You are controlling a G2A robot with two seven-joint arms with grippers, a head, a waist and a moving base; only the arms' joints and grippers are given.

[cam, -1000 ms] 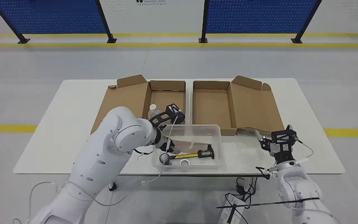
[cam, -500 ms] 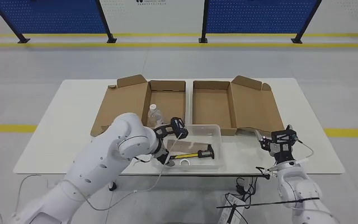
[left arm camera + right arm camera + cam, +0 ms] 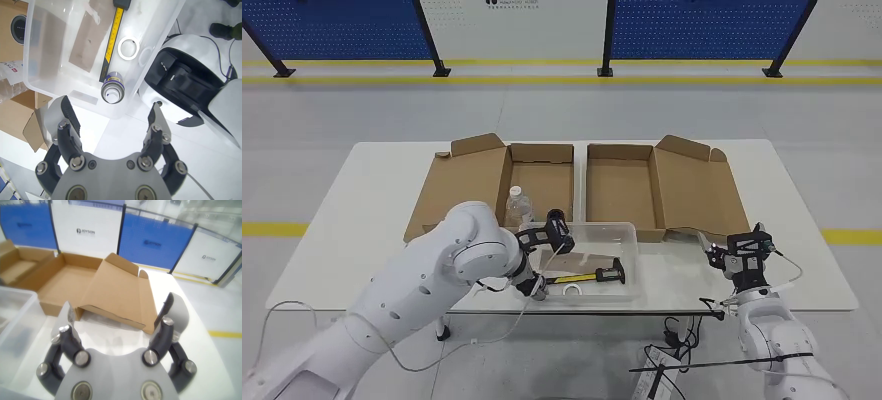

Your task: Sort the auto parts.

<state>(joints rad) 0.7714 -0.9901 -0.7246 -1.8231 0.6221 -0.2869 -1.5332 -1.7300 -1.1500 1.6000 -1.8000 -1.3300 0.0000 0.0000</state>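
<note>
Left gripper [image 3: 110,103] spread wide, empty, over can [image 3: 113,87] in bin [image 3: 25,62], right gripper [image 3: 119,300] apart, empty.

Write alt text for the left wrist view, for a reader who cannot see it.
The open left gripper hangs above a corner of a clear plastic bin. In the bin are a small can, a yellow-scaled measuring tool, a white ring and a brown sheet.

On your table [image 3: 362,220], the plastic bin [image 3: 594,227] sits at the near edge. From it, the left cardboard box [image 3: 542,185] lies at 11 o'clock, holding a bottle [image 3: 519,208], and the right cardboard box [image 3: 620,190] lies at 1 o'clock. Inside the bin, the ring [image 3: 571,290] lies at 8 o'clock from the caliper [image 3: 594,274].
</note>
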